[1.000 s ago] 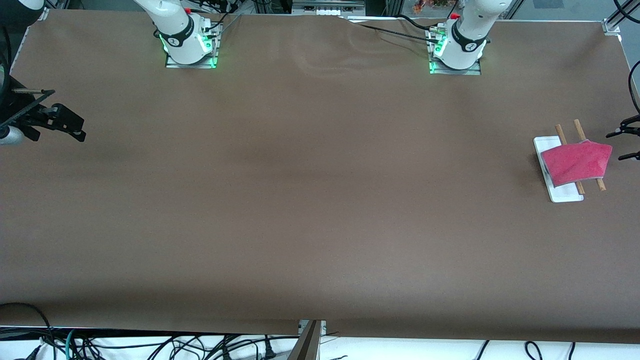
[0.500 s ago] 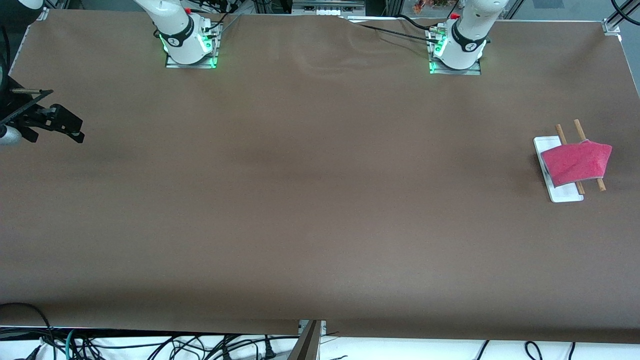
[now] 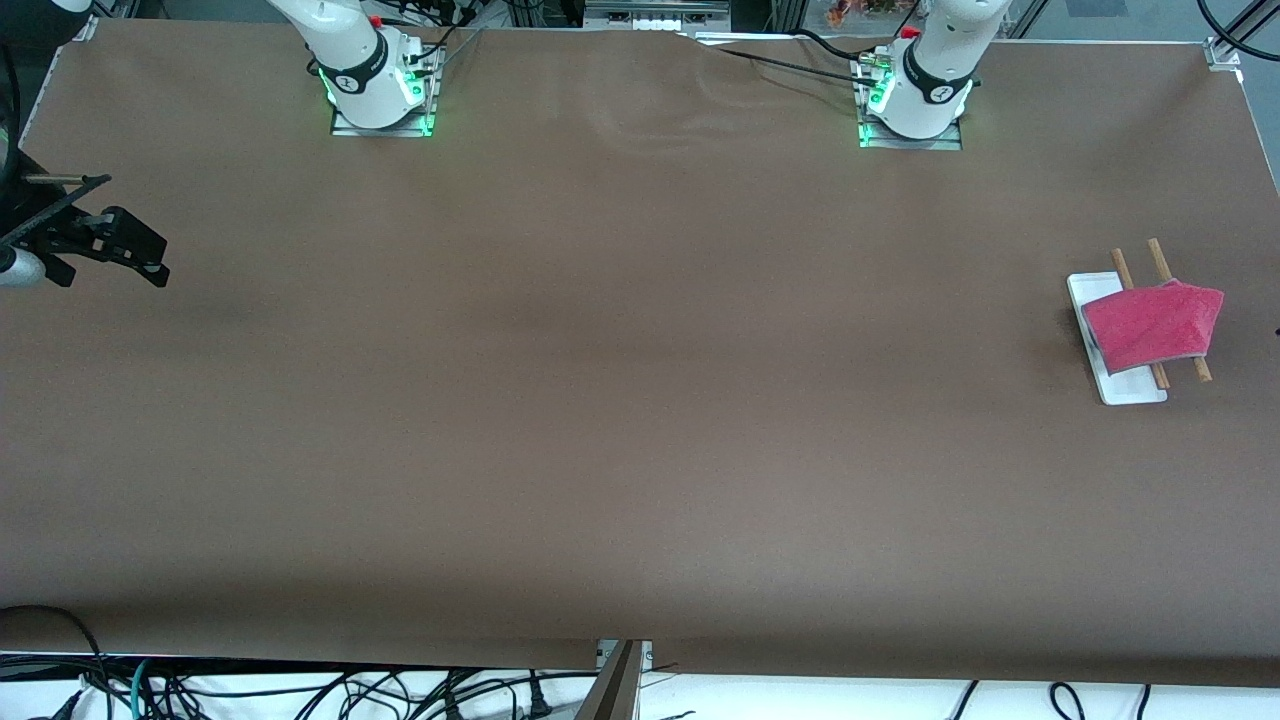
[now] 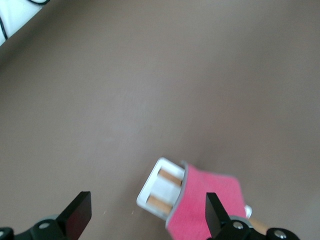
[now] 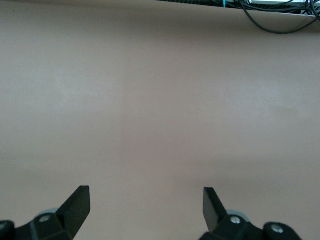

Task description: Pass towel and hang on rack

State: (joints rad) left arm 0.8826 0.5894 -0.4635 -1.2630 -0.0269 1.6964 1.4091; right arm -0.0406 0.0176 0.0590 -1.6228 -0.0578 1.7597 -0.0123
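1. The left gripper is spread wide and holds nothing; its wrist view looks down on the rack and towel from above the left arm's end of the table.
2. The right gripper is also spread apart and empty, waiting over bare brown tabletop at the right arm's end.
3. The towel is draped over the two wooden rods of the rack, covering their middle.
4. Both rod ends stick out from under the pink cloth, and part of the rack's white base shows beneath it.
5. In the left wrist view the towel hangs over the rack, clear of the fingers.
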